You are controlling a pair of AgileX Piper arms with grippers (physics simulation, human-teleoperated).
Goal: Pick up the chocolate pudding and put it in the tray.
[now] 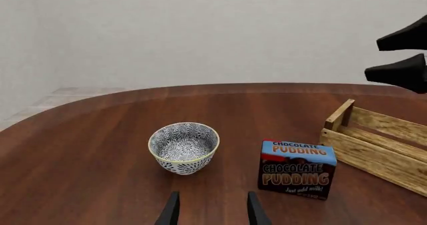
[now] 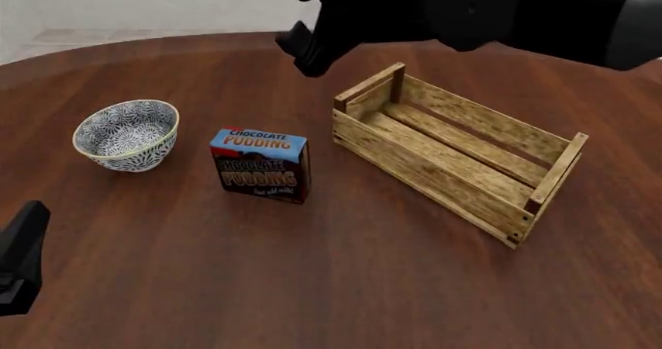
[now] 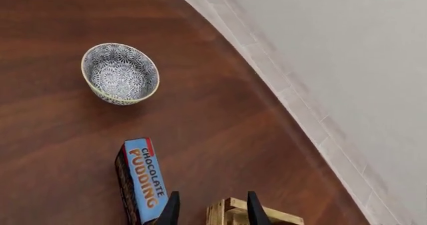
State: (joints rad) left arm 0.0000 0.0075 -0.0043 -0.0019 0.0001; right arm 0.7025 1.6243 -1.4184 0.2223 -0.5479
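While the chocolate pudding (image 2: 260, 164) is standing upright on the brown table (image 2: 310, 287), it is sitting between the patterned bowl (image 2: 126, 134) and the tray (image 2: 455, 151), apart from both. Its wide front is facing the arms' side, and its long side is running left to right.

The right gripper (image 2: 300, 50) is hanging high over the far part of the table, beyond the tray's near end post. Its fingers are standing apart with nothing between them. In its own wrist view the box is lying just beside its fingertips (image 3: 172, 210), a little off to one side.

The left gripper (image 1: 210, 212) is staying low at the near left edge. Its fingers are also parted and holding nothing, and the box is sitting ahead of it, off to the tray side.

I think the right gripper is looking nearer, so it is probably needing to come down and shift over.
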